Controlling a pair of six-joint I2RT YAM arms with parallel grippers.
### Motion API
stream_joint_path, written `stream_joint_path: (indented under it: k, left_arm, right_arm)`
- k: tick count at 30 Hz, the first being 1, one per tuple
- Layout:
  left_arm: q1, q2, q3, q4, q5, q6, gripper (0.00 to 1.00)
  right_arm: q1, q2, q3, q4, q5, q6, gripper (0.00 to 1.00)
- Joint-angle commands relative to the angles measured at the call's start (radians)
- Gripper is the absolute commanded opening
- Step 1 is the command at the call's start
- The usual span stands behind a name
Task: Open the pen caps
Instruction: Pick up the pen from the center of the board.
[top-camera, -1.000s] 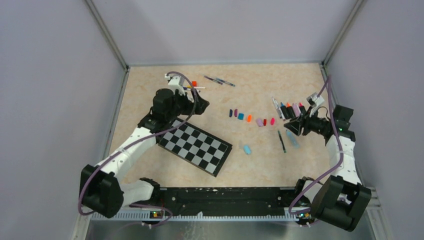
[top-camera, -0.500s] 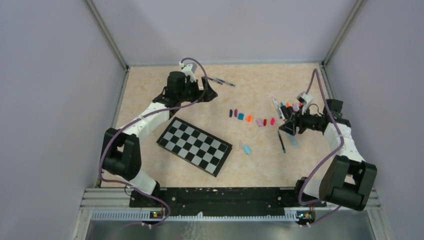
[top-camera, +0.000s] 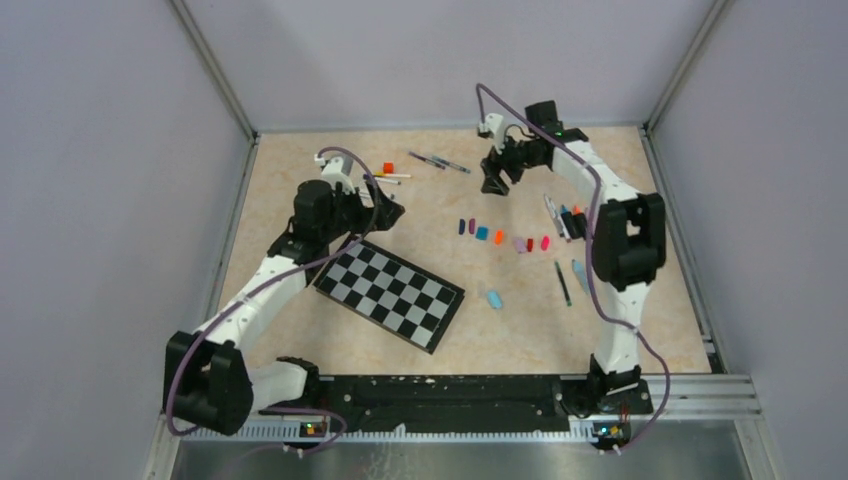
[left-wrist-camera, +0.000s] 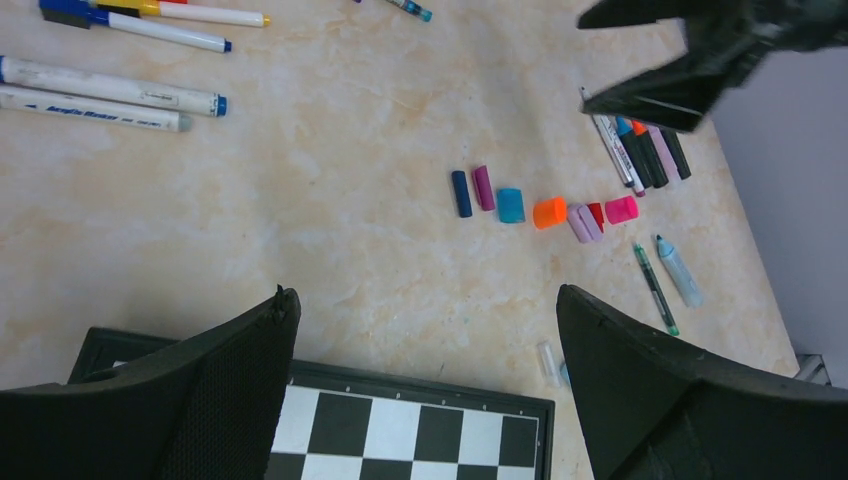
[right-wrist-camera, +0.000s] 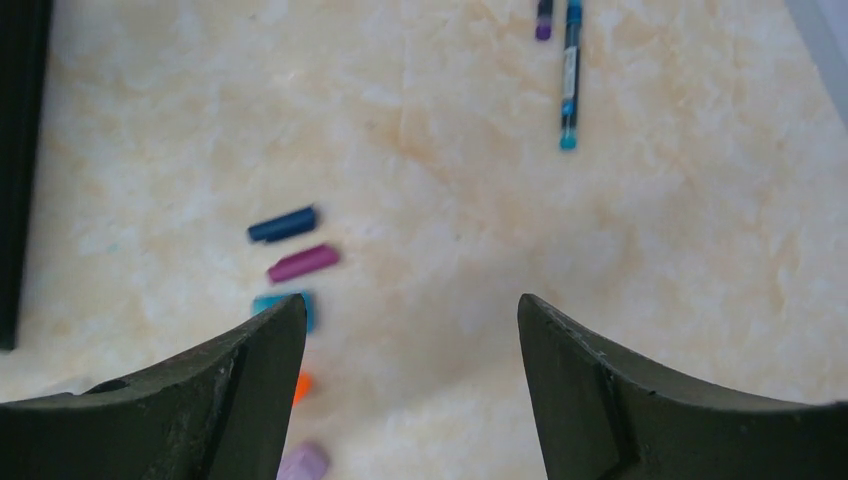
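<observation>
Beneath right gripper (right-wrist-camera: 408, 305), beside one finger: pen caps (right-wrist-camera: 303, 263) in row; gripper wide open, empty.

pen caps (top-camera: 503, 236) — row mid-table | checkerboard (top-camera: 390, 293) near-left of them | right gripper (top-camera: 493, 184) beyond row | left gripper (top-camera: 389, 211) by board

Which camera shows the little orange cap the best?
The left wrist view: the orange cap is whole and sharp there. The top view shows it tiny; the right wrist view shows only a blurry sliver.
</observation>
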Motion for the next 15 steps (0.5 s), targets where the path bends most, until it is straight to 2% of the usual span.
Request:
stream_joint_path:
  k: [1,5,7,15]
  left_arm:
    - [0.006,-0.154,-0.099,0.057,-0.098,0.028,0.99]
    - [0.007,-0.199,-0.140,0.091,-0.146,0.051,0.99]
    - [0.008,-0.195,-0.137,0.090,-0.162,0.069,0.99]
    - [0.010,-0.160,-0.156,0.160,-0.173,0.084,0.99]
  right_arm:
    - [0.085,0.209,0.261,0.021,0.194,0.049,0.75]
    - [0.097,0.448,0.573,-0.010,0.249,0.177,0.71]
    - [0.097,0.520,0.663,-0.007,0.253,0.202,0.69]
    - [0.104,0.619,0.722,0.110,0.272,0.262,0.55]
